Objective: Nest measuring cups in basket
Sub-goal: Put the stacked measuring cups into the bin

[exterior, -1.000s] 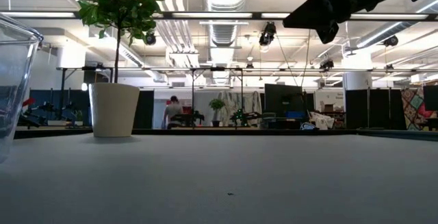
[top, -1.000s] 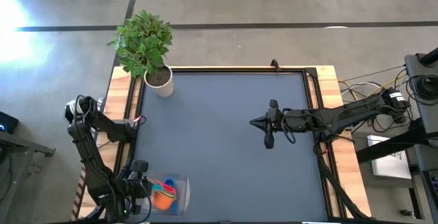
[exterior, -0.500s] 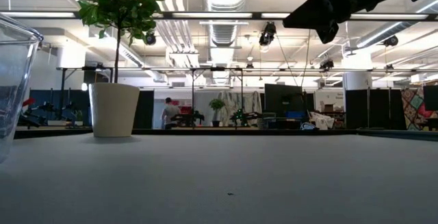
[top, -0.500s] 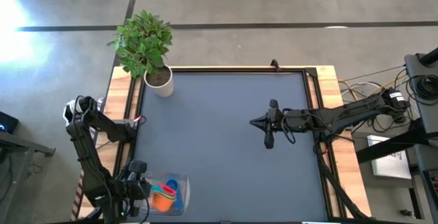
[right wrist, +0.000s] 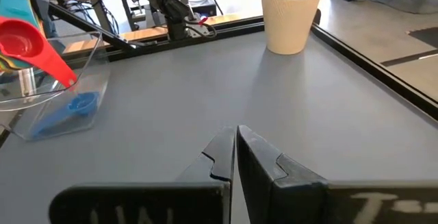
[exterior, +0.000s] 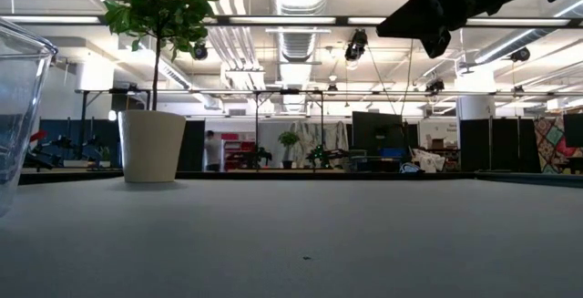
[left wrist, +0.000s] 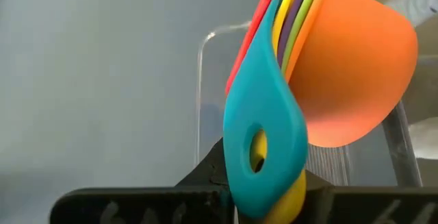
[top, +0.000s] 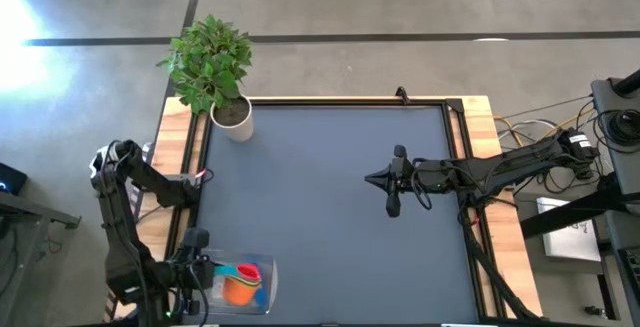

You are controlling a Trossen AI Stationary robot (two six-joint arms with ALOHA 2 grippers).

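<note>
Teal, red-pink, yellow, green, purple and orange plastic measuring cups [left wrist: 301,94] — a nested stack of round scoops with flat handles — are pinched by their handles in the left gripper [left wrist: 263,183], whose fingers are closed on the bundle. Location: over the clear rectangular plastic basket [top: 262,302] at the near left corner of the dark grey table [top: 330,187], the stack hanging above the tray rather than resting in it, as the right wrist view suggests. Also in the basket: one small blue plastic measuring cup [right wrist: 81,105], lying on the floor of the tray. Step in hand, by my reading — lifting the nested set up out of the basket. Next move calls for carrying the stack clear of the basket, leaving the blue scoop behind. Right gripper [right wrist: 234,157]: fingers pressed together on nothing, parked above the table's right half, well apart from the basket. White plant pot [top: 234,119] with leafy green plant: far left corner. Change from the earlier frames — the left arm has risen, stack with it; right arm and basket unmoved.
</note>
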